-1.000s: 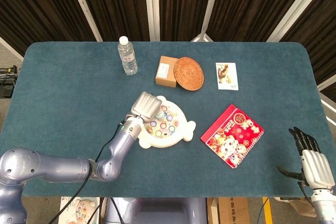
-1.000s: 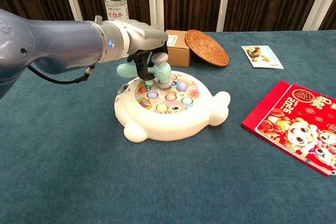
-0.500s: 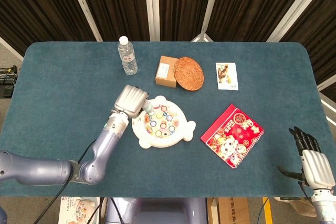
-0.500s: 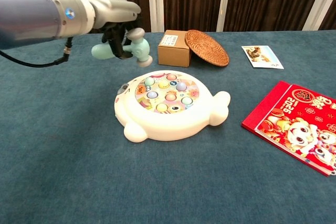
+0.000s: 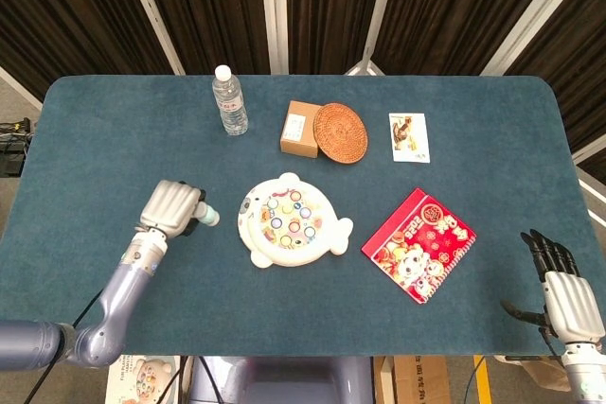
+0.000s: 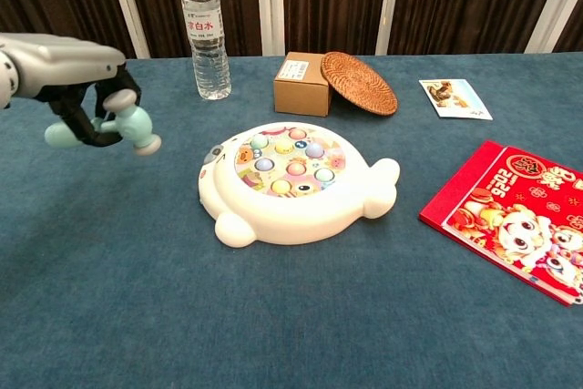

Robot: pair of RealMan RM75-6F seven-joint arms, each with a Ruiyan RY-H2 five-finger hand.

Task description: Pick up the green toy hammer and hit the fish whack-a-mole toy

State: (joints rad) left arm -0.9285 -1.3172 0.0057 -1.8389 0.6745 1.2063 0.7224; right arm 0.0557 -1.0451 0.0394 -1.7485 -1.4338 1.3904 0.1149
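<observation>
Here, the left hand (image 6: 73, 88) grips the hammer (image 6: 123, 125) above the table (image 6: 109, 252), well left of the fish toy (image 6: 291, 184). The hammer's head points toward the toy; its handle runs roughly left to right, tilted slightly. The fingers wrap closed around the handle. The right hand (image 5: 568, 300), at the table's near right corner, holds nothing, fingers extended.

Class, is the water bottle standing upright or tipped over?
Upright. The bottle stands on its base on the table, white cap on top, in the chest view.
</observation>
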